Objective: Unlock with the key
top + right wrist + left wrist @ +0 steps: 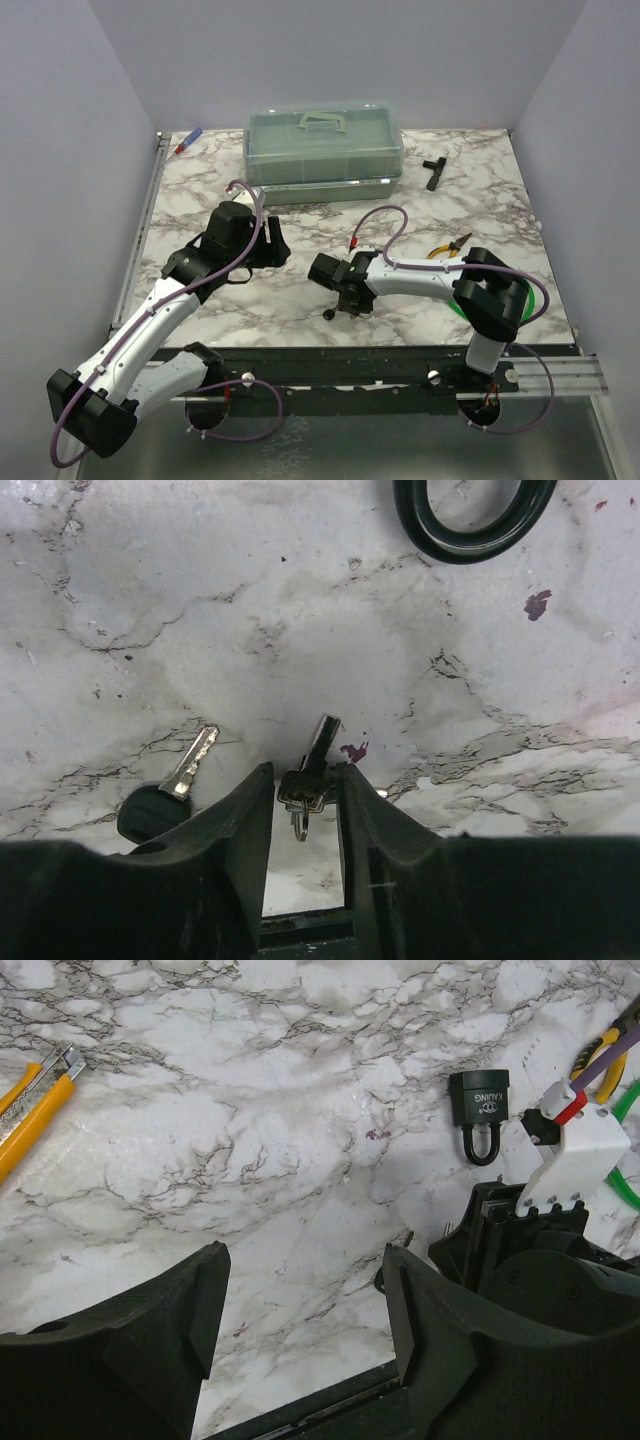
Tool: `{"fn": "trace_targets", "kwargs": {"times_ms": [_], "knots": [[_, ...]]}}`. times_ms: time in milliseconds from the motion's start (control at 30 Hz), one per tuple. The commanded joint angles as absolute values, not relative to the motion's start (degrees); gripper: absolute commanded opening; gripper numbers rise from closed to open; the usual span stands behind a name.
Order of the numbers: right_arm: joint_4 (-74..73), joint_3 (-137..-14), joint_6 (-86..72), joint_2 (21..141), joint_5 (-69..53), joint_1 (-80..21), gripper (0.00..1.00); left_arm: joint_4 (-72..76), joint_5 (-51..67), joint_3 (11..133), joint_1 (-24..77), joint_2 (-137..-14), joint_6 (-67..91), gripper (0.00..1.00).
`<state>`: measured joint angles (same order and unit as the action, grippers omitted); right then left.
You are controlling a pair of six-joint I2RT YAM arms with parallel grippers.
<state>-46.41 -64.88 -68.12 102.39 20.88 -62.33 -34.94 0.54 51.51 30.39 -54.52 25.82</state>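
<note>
The right gripper point(303, 772) is down on the desk point(150, 600), jaws narrowed to a slim gap around a small ringed key point(312, 765). The ringed key's blade points to 12 o'clock in the wrist view, toward the padlock point(479, 1098). The jaws flank its head closely, but I cannot tell whether they actually pinch it.

The key point(172, 785) with the round black head lies flat on the desk at 9 o'clock of the jaws. It sits just outside the left finger, blade toward 1 o'clock, and is not held.

The left gripper point(305, 1260) hangs wide open and empty, with the padlock at 2 o'clock in its view.

The step in hand looks like the pick-up. To do it well:
- Squeeze on the head, not the blade, so the full blade stays free for the keyhole.
- Keep the loose ring out of the pinch, since it could tilt the ringed key.
- Lift straight up so the finger does not drag the black-headed key along.
- The left gripper should probably pin the padlock body before any insertion, or the light lock will slide.
</note>
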Motion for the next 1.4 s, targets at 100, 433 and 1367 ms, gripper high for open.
{"fn": "trace_targets", "kwargs": {"times_ms": [100, 433, 1367], "knots": [[-43.5, -62.83, -68.73, 103.54, 19.53, -62.83, 0.29, -35.33, -1.15, 50.87, 30.41, -54.12, 25.14, 0.69], [-38.57, -59.29, -66.31, 99.19, 21.43, -62.75, 0.09, -34.79, -0.09, 50.8, 30.43, -54.49, 25.05, 0.69], [-37.32, -61.25, -56.74, 95.09, 16.67, -62.75, 0.41, -32.17, 7.69, 49.97, 30.32, -55.2, 27.01, 0.69]]}}
